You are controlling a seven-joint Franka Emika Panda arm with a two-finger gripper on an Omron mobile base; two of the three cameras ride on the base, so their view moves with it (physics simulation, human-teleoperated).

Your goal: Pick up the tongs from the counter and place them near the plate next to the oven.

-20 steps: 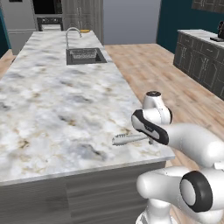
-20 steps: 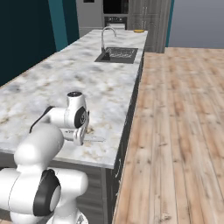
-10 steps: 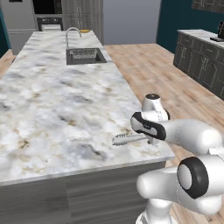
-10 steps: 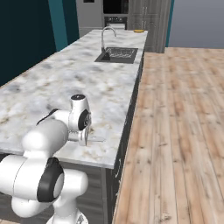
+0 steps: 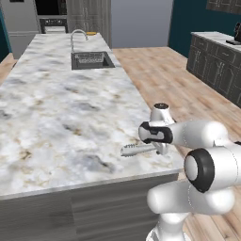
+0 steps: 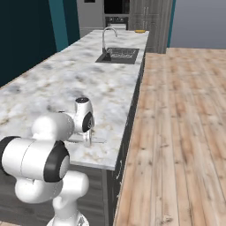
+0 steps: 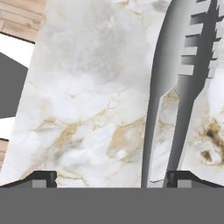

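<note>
Hand view: hand [image 7: 109,177] spread wide over tongs [image 7: 175,100] near the counter [image 7: 87,109] edge.

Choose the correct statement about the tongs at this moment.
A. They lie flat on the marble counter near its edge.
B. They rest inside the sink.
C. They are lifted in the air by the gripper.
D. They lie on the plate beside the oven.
A. The tongs lie flat on the counter near its front edge, and the open gripper hangs just above them, not yet closed.
</note>
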